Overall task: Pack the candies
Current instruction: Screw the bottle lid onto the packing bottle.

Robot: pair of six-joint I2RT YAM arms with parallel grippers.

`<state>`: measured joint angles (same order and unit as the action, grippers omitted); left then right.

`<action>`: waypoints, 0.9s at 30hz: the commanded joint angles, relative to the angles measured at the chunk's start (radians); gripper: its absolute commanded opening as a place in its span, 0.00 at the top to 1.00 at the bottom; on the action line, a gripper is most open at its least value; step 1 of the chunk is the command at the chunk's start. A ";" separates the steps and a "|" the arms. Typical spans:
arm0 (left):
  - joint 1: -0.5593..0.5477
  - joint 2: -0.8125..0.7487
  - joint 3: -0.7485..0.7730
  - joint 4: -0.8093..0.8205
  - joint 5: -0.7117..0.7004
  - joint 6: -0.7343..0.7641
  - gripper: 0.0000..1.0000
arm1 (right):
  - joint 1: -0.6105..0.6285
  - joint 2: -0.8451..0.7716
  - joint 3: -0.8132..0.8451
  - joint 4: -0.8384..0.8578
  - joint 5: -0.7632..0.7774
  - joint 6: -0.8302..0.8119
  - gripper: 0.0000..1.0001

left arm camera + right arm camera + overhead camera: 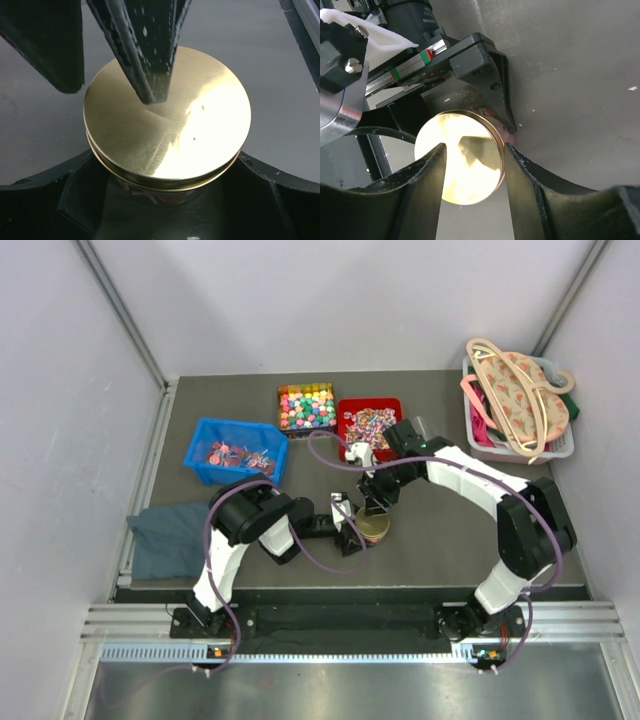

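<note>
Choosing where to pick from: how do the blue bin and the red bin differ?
The blue bin holds a thin scatter of candies with bare floor showing; the red bin is covered across its floor. The blue bin sits skewed at the left; the red bin lies square, nearer the middle. The blue bin looks wider than the red. Both are open bins of red, pink and silvery wrapped sweets.
</note>
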<state>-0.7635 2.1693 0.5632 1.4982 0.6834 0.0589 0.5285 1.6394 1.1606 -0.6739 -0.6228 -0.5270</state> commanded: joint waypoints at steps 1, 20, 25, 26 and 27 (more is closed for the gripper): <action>0.020 0.037 -0.011 0.201 -0.050 -0.018 0.42 | 0.016 0.016 0.024 0.017 -0.037 -0.010 0.52; 0.021 0.038 -0.009 0.200 -0.056 -0.019 0.41 | 0.018 -0.159 -0.150 -0.050 0.046 -0.030 0.60; 0.023 0.038 -0.009 0.201 -0.062 -0.019 0.41 | 0.018 -0.203 -0.202 -0.055 0.051 -0.022 0.60; 0.023 0.038 -0.008 0.201 -0.062 -0.019 0.41 | 0.016 -0.220 -0.208 -0.058 0.048 -0.021 0.60; 0.023 0.040 -0.008 0.201 -0.062 -0.018 0.41 | 0.021 -0.230 -0.217 -0.059 0.044 -0.018 0.60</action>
<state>-0.7624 2.1693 0.5632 1.4986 0.6865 0.0589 0.5335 1.4681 0.9874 -0.6437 -0.4927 -0.5655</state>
